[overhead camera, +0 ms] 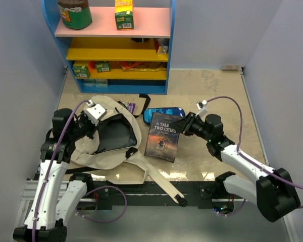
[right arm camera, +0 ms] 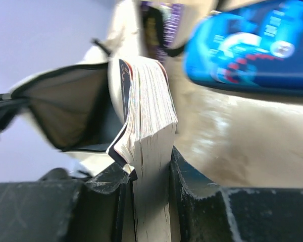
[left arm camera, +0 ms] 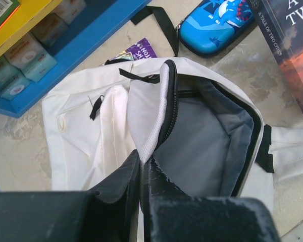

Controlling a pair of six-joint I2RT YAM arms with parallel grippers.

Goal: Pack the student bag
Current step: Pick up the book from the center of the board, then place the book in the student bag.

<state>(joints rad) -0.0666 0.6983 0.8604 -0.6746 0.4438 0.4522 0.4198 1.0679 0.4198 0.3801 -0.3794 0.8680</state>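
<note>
The beige student bag (overhead camera: 86,151) lies at the left with its grey-lined mouth (overhead camera: 113,133) open. My left gripper (overhead camera: 89,120) is shut on the bag's rim flap (left arm camera: 151,126) and holds the mouth open. A paperback, "A Tale of Two Cities" (overhead camera: 161,137), is beside the bag's mouth. My right gripper (overhead camera: 184,124) is shut on the book's edge (right arm camera: 151,166), its pages pinched between the fingers. The bag's opening shows in the right wrist view (right arm camera: 60,111) to the left of the book.
A blue zip pencil case (overhead camera: 164,113) lies behind the book. A purple packet (overhead camera: 128,106) sits by the bag's top. A blue shelf unit (overhead camera: 116,45) with boxes and a jar stands at the back. A long strap (overhead camera: 161,184) runs to the front edge.
</note>
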